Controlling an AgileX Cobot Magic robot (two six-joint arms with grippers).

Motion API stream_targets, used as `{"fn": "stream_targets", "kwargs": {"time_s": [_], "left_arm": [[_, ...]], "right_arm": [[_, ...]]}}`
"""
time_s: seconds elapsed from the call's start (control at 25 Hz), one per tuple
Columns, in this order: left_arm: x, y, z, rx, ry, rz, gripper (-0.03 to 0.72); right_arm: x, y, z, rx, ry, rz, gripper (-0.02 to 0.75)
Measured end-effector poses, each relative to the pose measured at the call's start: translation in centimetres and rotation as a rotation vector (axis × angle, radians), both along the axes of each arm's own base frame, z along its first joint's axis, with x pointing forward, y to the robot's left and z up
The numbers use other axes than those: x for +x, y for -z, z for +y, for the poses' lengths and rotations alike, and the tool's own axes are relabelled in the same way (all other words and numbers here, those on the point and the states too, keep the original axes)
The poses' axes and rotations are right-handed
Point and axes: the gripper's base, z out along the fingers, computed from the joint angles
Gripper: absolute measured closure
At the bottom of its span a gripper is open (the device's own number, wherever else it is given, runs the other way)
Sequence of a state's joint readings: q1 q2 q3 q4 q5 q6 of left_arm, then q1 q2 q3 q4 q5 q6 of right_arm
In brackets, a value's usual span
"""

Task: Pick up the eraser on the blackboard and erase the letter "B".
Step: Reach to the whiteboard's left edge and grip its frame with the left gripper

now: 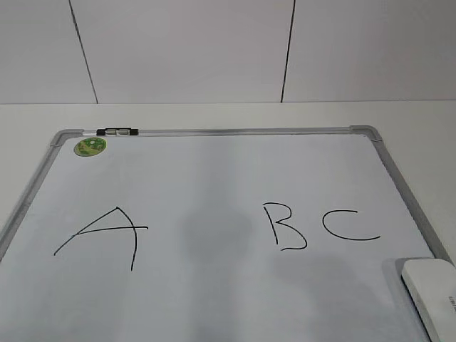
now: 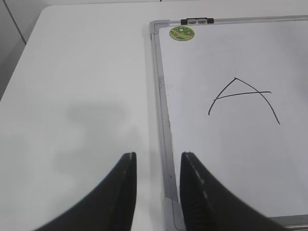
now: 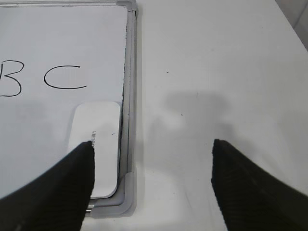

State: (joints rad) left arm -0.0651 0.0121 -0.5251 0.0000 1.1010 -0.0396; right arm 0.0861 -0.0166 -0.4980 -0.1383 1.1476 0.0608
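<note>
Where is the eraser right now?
The eraser lies on the blackboard in its near right corner, just below the letter C, against the frame.

A white table (image 1: pixel 214 115) carries the blackboard (image 1: pixel 214 132) lying flat.

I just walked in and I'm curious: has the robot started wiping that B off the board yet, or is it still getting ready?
Nothing looks done yet. The letter "B" is whole on the blackboard. The eraser lies untouched in the board's near right corner. In hand: the right gripper hangs open above that corner, one finger over the eraser. The left gripper is empty, over the board's left edge. Left: grasp the eraser, carry it to the B, wipe.
</note>
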Motion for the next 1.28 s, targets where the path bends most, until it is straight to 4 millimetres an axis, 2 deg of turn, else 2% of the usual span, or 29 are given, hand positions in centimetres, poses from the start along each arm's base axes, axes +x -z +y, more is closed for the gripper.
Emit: {"fn": "stream_targets", "kwargs": {"time_s": [0.88, 1.04, 1.28], "left_arm": [[0.0, 0.0, 0.0, 0.000, 0.000, 0.000, 0.453], [0.0, 0.0, -0.1, -0.005, 0.004, 0.000, 0.453], [0.4, 0.0, 0.0, 0.002, 0.000, 0.023, 0.448]], "right_arm": [[0.0, 0.0, -0.2, -0.012, 0.019, -0.004, 0.154], [1.2, -0.3, -0.1, -0.018, 0.020, 0.077, 0.154], [4.1, -1.7, 0.5, 0.027, 0.018, 0.229, 0.154]]}}
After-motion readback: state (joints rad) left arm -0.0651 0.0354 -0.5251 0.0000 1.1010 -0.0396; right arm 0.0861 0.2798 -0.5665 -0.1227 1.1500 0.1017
